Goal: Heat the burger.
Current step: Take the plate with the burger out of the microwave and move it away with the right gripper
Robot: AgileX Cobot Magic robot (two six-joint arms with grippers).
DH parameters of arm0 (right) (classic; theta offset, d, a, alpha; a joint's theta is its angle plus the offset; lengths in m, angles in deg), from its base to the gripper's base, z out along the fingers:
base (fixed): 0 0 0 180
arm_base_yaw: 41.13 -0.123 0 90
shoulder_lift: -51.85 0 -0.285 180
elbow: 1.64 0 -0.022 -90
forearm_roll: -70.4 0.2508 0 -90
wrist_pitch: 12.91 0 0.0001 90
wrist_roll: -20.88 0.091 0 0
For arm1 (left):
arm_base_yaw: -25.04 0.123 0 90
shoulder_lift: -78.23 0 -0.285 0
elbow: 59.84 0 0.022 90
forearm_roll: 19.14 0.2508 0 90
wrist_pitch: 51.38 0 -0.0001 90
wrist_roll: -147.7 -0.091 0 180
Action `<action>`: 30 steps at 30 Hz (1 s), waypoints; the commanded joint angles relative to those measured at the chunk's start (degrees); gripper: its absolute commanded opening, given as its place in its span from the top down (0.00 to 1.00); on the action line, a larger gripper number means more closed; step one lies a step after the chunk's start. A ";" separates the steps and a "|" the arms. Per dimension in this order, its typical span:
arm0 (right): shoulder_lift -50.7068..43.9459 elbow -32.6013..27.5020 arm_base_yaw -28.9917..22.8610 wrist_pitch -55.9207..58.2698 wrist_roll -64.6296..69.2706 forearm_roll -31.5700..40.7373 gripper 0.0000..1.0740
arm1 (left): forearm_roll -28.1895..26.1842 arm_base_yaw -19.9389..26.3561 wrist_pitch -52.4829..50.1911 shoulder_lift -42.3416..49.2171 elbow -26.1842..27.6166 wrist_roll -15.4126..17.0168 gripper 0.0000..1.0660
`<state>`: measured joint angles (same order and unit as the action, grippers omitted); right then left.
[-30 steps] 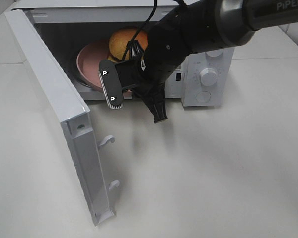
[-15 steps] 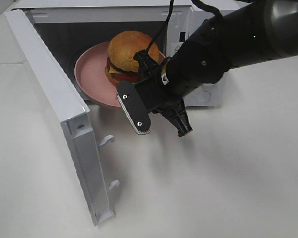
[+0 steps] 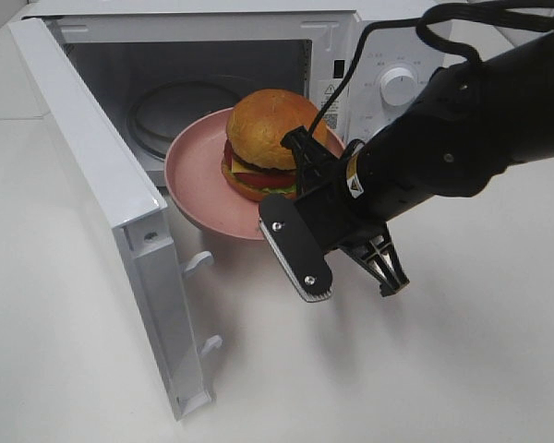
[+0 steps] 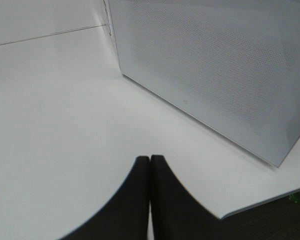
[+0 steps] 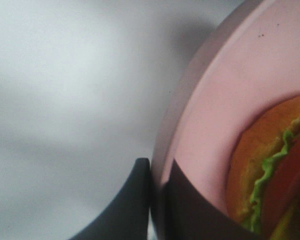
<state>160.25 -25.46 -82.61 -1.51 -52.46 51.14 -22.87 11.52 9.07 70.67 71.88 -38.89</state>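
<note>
The burger [image 3: 272, 143] has a golden bun, lettuce and tomato, and lies on a pink plate [image 3: 198, 180]. The plate is held in front of the open microwave [image 3: 379, 55], mostly outside the cavity. In the right wrist view my right gripper [image 5: 157, 197] is shut on the plate's rim [image 5: 190, 95], with the burger [image 5: 275, 170] just beyond it. In the high view the right arm [image 3: 434, 157] hides those fingertips. My left gripper [image 4: 150, 172] is shut on nothing, low over the table.
The microwave door [image 3: 102, 185] stands swung wide open to the left, and its perforated face [image 4: 215, 75] is near the left gripper. A glass turntable [image 3: 180, 106] lies bare inside the cavity. White tabletop [image 3: 443, 369] spreads in front and to the right.
The right gripper has drawn the plate and burger out of the microwave cavity, toward the front and right. The turntable has come into sight.
</note>
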 commanded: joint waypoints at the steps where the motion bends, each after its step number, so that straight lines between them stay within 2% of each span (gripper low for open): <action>1: -3.90 -3.21 0.06 -5.56 -0.80 -3.44 1.00 | -0.17 0.23 -0.74 1.26 -0.11 0.17 1.00; 22: -16.96 -19.08 0.17 -1.95 5.10 -5.21 1.00 | -0.17 0.23 -0.74 1.26 -0.11 0.17 1.00; 27: -19.48 -21.66 0.17 0.06 10.31 -5.79 1.00 | -0.17 0.23 -0.74 1.26 -0.11 0.17 1.00; 30: -20.91 -23.03 0.17 1.20 16.44 -9.51 1.00 | -0.17 0.23 -0.74 1.26 -0.11 0.17 1.00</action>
<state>140.77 -48.38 -82.61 1.47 -39.51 44.44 -22.87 11.52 9.07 70.67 71.88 -38.89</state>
